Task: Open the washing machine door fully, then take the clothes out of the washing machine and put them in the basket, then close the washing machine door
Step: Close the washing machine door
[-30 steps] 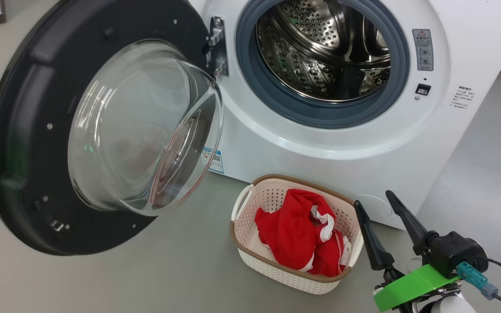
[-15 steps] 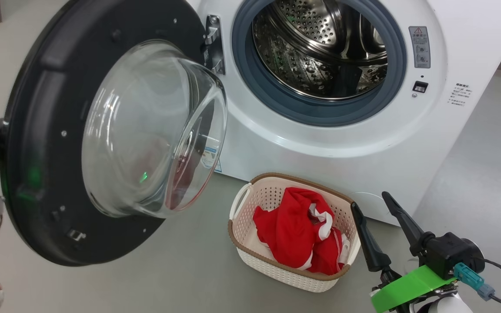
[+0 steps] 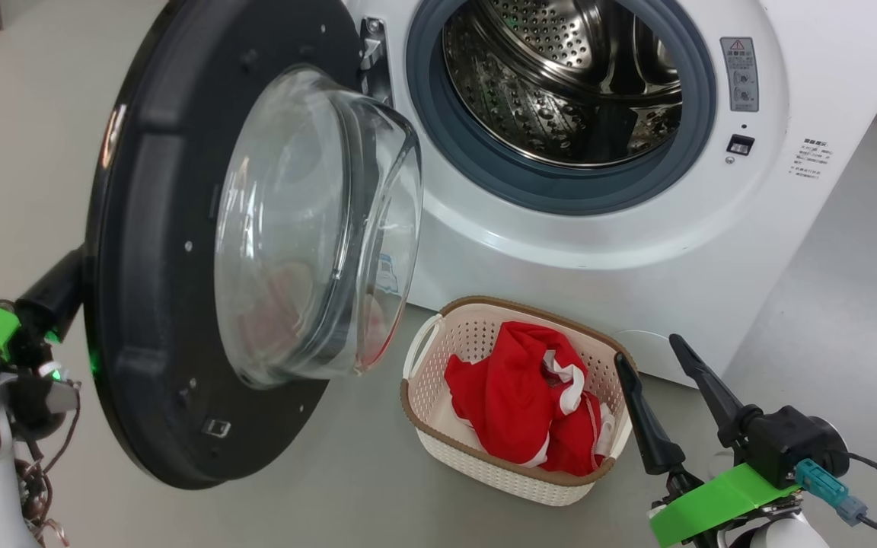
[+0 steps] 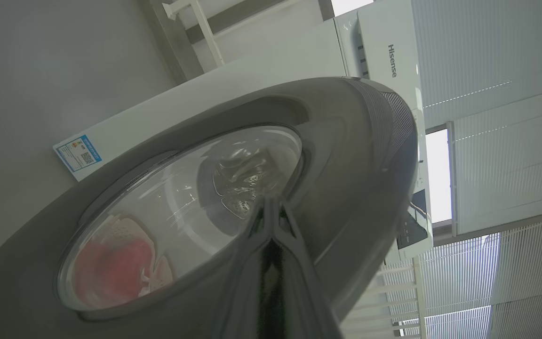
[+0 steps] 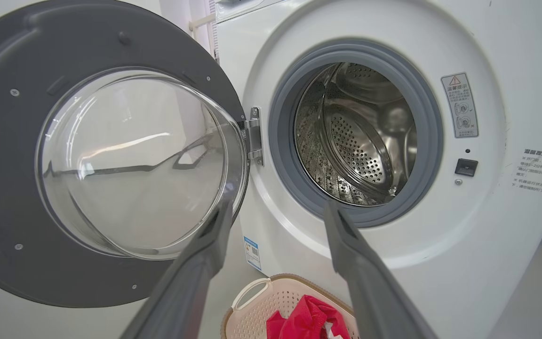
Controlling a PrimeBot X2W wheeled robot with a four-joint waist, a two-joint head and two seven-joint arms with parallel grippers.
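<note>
At the lower right of the head view the right fingers [image 3: 655, 434] stand spread wide and empty, just beside the right end of the basket [image 3: 413, 415]. At the lower left the left fingers [image 3: 58, 293] are pressed together with nothing between them, tucked behind the outer face of the washing machine door [image 3: 149, 228]. In the left wrist view they lie along the door's dark rim, though I cannot tell how firmly they bear on it.

The door hangs part-way swung, its glass bowl turned toward the opening. Beyond it, at lower centre, the basket sits on the floor [image 3: 317, 487] just in front of the washing machine [image 3: 560, 251], with the clothes [image 3: 511, 396] heaped inside. Higher up, the drum [image 3: 560, 84] looks empty, so closing the door seems to be the step in hand.

The rim is glossy and curved, so closed fingers pushing on it could skid off and leave the door ajar. Too soft a push may not latch it. The door's lower edge may also sweep close to the basket's near handle and nudge it.
</note>
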